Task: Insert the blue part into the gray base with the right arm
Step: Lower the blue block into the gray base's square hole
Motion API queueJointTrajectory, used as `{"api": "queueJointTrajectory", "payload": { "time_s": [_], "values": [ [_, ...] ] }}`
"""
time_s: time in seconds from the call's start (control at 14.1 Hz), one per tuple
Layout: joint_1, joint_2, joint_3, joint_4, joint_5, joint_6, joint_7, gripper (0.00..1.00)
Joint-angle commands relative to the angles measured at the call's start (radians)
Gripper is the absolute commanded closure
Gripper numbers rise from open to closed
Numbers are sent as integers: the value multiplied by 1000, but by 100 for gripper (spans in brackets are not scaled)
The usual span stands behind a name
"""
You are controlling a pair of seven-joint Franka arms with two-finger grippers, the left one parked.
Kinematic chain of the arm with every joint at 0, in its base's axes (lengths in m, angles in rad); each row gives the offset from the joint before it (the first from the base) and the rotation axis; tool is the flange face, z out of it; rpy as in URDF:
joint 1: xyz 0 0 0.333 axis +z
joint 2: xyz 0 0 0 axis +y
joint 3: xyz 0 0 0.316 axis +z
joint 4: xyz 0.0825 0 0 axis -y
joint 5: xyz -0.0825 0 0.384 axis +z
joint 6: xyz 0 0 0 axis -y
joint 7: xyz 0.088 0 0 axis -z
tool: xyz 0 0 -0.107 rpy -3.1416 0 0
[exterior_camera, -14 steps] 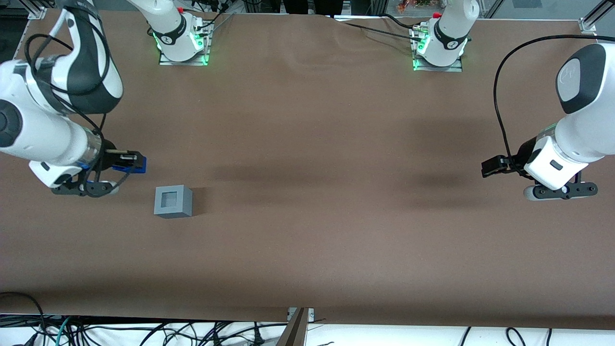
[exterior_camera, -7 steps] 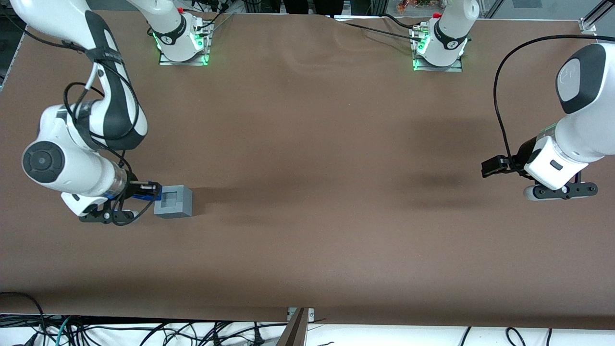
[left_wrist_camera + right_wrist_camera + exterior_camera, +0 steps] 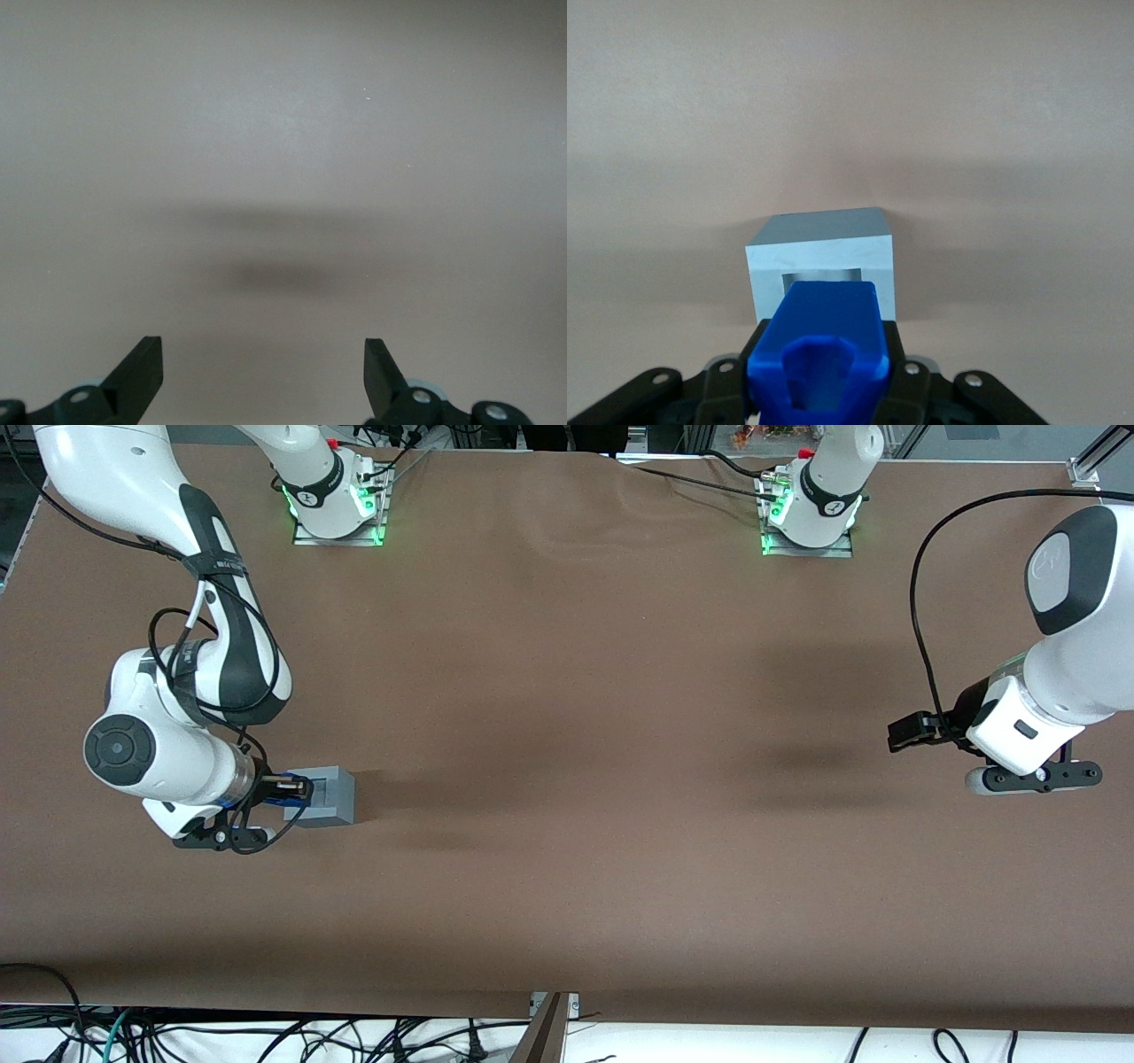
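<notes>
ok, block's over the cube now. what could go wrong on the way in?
1. The blue part, held in the gripper, covers only part of the gray base's recess; if it's off-centre, it could catch the rim.
2. The base sits loose on the table, so a sideways push may slide it.

Premises: a robotics laboratory. A wide table (image 3: 567, 868) under a brown cover carries two white arm bases (image 3: 335, 496) bolted to metal plates with green status lights, farther from the front camera than the gray base (image 3: 335, 797). Loose cables (image 3: 266, 1036) hang along the table edge nearest the camera. Aluminium framing (image 3: 1094, 460) stands at the table corner toward the parked arm's end.
</notes>
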Motion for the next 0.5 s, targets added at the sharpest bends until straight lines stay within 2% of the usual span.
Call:
{"api": "queueJointTrajectory", "payload": {
  "time_s": [0.0, 0.21, 0.43],
  "values": [
    [15, 16, 0, -7, -6, 20, -1, 78],
    [14, 15, 0, -22, -6, 20, -82, 78],
    [12, 16, 0, -29, -6, 37, -93, 78]
  ]
}}
